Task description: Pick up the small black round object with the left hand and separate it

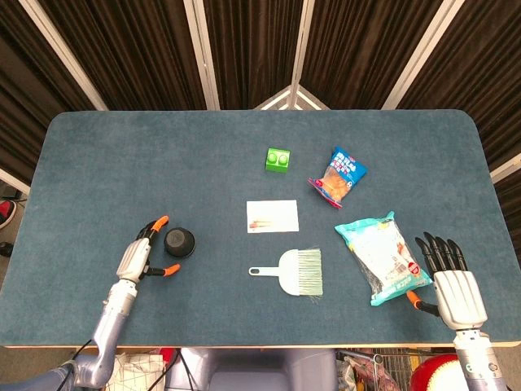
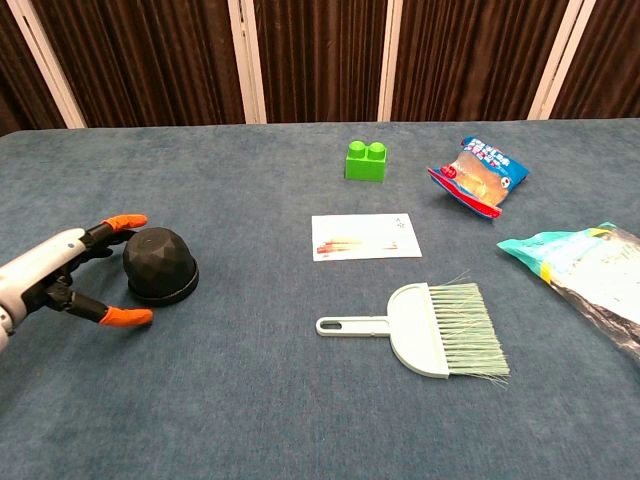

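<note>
On the blue table (image 1: 122, 155) the small black round object (image 2: 159, 265) sat at the near left, and the left hand (image 2: 62, 278) lay just beside it with orange-tipped fingers (image 2: 124, 221) spread either side, gripping nothing, while the right hand (image 1: 453, 285) was held up in the air, fingers apart.

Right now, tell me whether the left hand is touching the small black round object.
Cannot tell. In the chest view the left hand brackets the small black round object with spread fingers, but no view plainly shows contact or gap.
</note>
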Controlling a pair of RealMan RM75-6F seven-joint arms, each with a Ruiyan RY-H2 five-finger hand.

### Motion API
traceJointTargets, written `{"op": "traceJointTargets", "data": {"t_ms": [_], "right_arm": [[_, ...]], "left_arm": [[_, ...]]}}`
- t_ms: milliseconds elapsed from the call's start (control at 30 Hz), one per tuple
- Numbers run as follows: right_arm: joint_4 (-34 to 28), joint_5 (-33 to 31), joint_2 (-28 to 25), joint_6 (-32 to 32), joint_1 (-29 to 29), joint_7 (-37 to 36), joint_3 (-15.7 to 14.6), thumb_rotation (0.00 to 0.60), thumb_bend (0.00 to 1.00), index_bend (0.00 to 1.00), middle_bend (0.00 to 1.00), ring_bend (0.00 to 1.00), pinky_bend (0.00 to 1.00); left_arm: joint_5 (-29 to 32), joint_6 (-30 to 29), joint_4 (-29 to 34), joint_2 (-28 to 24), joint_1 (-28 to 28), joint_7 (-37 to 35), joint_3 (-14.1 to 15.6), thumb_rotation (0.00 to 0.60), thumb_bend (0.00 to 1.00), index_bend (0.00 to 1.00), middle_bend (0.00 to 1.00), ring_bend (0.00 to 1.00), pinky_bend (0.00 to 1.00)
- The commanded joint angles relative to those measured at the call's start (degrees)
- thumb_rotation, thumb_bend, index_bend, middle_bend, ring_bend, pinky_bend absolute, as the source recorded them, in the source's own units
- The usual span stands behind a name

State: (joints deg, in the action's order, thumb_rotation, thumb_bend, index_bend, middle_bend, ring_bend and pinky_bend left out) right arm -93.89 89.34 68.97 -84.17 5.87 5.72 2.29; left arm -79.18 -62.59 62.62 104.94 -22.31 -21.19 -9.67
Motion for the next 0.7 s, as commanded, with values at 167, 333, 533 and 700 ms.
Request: {"op": "traceJointTargets", "data": {"t_ms": [167, 333, 533, 700], "right_arm": [[-0.1, -0.1, -0.2, 0.2, 0.1, -0.1, 0.0, 0.6, 0.21, 0.0, 0.0, 0.01, 0.0], [-0.2, -0.1, -0.2, 0.2, 0.1, -0.2, -0.1, 0.6, 0.21, 0.0, 0.0, 0.01, 0.0], [-0.4, -0.2, -0.1, 0.3, 0.0, 0.0, -0.1, 0.6, 0.21, 0.0, 0.0, 0.01, 0.0], [-0.4, -0.2, 0.1, 0.6, 0.2, 0.3, -0.2, 0.6, 0.21, 0.0, 0.0, 0.01, 0.0]], "left_arm": [[0.1, 0.3, -1.5, 2.4, -1.4, 0.3, -0.3, 0.6, 0.15, 0.05, 0.14, 0.0, 0.0], [-0.1, -0.1, -2.5, 3.5, -1.8, 0.6, 0.0, 0.6, 0.15, 0.05, 0.16, 0.0, 0.0], [0.5, -0.1, -3.5, 4.1, -1.7, 0.8, 0.3, 0.6, 0.15, 0.05, 0.17, 0.0, 0.0], [0.3, -0.8, -3.7, 3.9, -1.6, 0.8, 0.5, 0.6, 0.15, 0.05, 0.19, 0.0, 0.0]]}}
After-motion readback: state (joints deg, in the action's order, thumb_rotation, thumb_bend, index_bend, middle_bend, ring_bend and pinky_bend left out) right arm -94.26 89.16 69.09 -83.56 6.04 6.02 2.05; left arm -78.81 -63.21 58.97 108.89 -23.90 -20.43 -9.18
